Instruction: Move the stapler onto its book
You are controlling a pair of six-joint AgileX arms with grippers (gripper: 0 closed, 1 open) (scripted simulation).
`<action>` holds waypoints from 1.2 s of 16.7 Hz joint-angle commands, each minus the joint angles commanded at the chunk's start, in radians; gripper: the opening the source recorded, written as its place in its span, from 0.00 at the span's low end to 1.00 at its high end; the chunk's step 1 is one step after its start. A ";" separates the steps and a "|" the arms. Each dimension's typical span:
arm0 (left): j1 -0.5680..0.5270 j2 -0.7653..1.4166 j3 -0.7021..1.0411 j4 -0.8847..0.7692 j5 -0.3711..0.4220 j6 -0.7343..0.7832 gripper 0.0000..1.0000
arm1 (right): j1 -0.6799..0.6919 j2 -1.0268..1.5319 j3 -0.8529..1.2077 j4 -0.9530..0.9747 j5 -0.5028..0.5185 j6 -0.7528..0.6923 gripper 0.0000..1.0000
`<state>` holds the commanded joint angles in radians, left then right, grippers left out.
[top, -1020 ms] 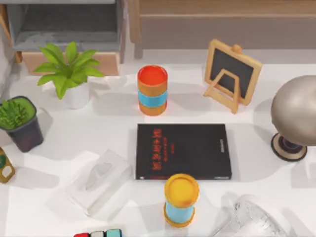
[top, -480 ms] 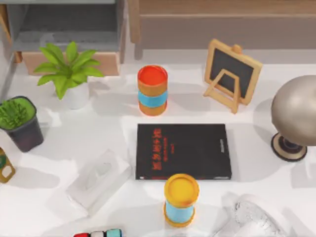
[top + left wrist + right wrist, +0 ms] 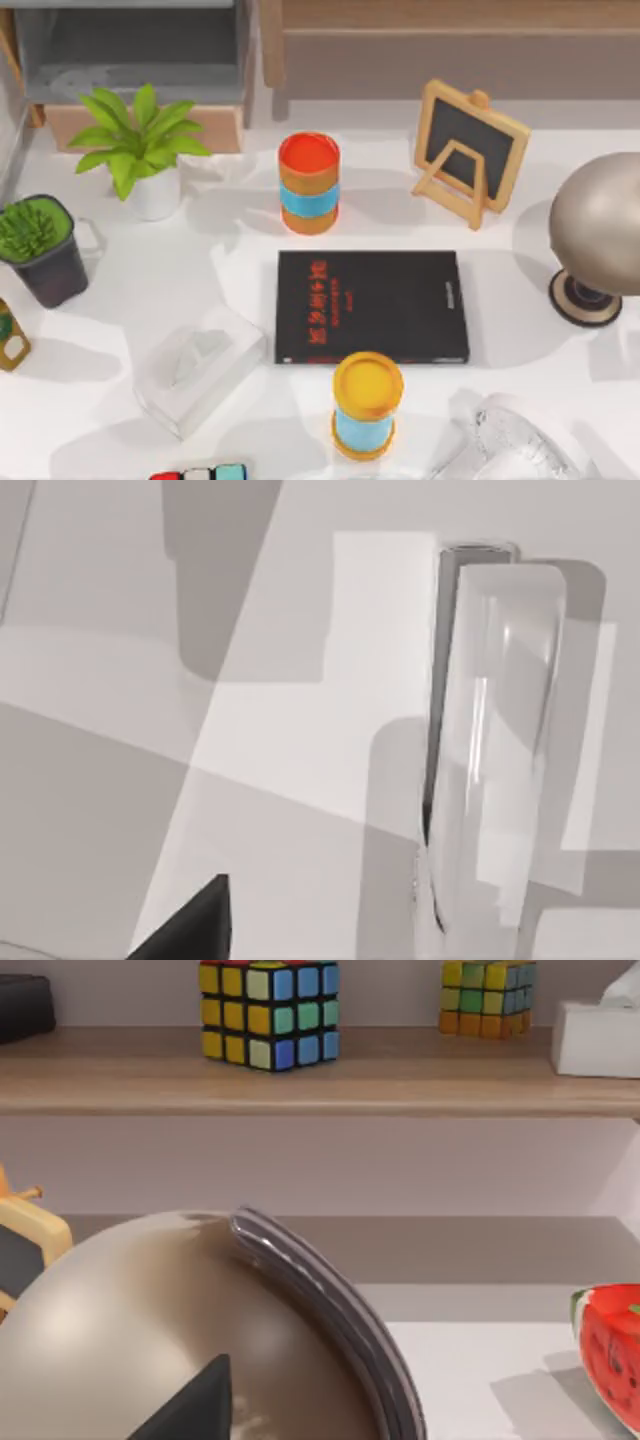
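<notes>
Black book (image 3: 372, 306) lying flat at table centre, red lettering toward its left side, thin strip of white print near its right edge, nothing resting on the cover. Cannot tell which item is the stapler. Red-topped banded cylinder (image 3: 309, 183) upright behind the book, apart from it; yellow-topped cylinder (image 3: 367, 403) upright at the book's near edge (touching or not: cannot tell). White tissue box (image 3: 200, 368) just left of the book, skewed. Wood-framed chalkboard easel (image 3: 470, 150) back right, well apart from the book. Large metallic globe (image 3: 600, 225) on a round base at the right edge. Leafy plant in white pot (image 3: 140, 150) back left, dark-potted plant (image 3: 40, 250) at the left edge. Clear glassy object (image 3: 515, 440) front right. Left wrist view: dark wedge of the left gripper (image 3: 195, 925) over a pale shadowed surface, near a clear elongated piece (image 3: 490, 740). Right wrist view: dark wedge of the right gripper (image 3: 195, 1405) just above the globe, colour cubes (image 3: 268, 1012) on a shelf beyond, watermelon slice (image 3: 610, 1355) off to one side. Grip state of either gripper: cannot tell.
</notes>
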<state>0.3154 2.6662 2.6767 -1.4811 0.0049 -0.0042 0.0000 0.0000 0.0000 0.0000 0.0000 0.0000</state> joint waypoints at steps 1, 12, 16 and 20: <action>-0.006 0.001 -0.002 0.002 -0.001 0.000 1.00 | 0.000 0.000 0.000 0.000 0.000 0.000 1.00; 0.018 -0.051 -0.143 0.090 0.004 0.017 1.00 | 0.000 0.000 0.000 0.000 0.000 0.000 1.00; 0.009 -0.032 -0.226 0.196 0.001 0.008 1.00 | 0.000 0.000 0.000 0.000 0.000 0.000 1.00; 0.001 -0.022 -0.242 0.219 0.000 0.001 1.00 | 0.000 0.000 0.000 0.000 0.000 0.000 1.00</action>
<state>0.3166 2.6440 2.4350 -1.2616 0.0047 -0.0031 0.0000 0.0000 0.0000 0.0000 0.0000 0.0000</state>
